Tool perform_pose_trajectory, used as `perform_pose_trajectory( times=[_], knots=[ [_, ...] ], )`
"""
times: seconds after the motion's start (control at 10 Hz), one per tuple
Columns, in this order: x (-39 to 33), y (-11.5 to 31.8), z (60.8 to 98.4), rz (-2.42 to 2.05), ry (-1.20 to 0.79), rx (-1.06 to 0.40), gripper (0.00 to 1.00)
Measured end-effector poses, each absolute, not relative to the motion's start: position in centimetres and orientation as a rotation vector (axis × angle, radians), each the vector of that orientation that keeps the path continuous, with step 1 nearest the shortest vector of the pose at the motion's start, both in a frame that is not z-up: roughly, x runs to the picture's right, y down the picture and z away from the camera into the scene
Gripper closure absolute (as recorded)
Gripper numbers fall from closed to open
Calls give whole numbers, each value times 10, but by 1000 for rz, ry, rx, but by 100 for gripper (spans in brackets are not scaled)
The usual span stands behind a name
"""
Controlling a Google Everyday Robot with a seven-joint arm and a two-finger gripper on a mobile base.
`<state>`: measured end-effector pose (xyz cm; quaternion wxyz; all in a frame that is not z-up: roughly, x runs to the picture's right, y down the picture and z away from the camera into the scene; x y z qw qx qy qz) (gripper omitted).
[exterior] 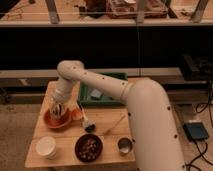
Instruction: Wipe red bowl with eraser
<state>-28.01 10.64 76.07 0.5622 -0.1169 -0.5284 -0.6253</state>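
Note:
The red bowl (53,120) sits at the left of the wooden table (107,120). My gripper (56,111) hangs at a slant over the bowl, its tip inside the bowl's rim. A small striped block, the eraser (57,112), shows at the gripper's tip, down in the bowl. The white arm (100,85) reaches in from the right and bends down at the elbow above the bowl.
A small orange-red lump (76,114) lies right of the bowl. A black-headed brush (87,123) lies beside it. A white cup (46,146), a dark bowl of brownish bits (88,147) and a metal cup (124,145) stand along the front. A green tray (107,95) holds a grey-blue pad (96,93).

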Motion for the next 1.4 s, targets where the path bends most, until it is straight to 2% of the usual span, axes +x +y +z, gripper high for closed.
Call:
perform_pose_trajectory(
  times=[0.4,0.9,1.1,1.4],
  knots=[
    [-299,127,751,-1520,-1270,-286,91],
    [-232,155,735,-1408,-1232,-288,91],
    [-207,154,736,-1356,-1208,-278,91],
    [-203,127,748,-1346,-1185,-251,91]
  ],
)
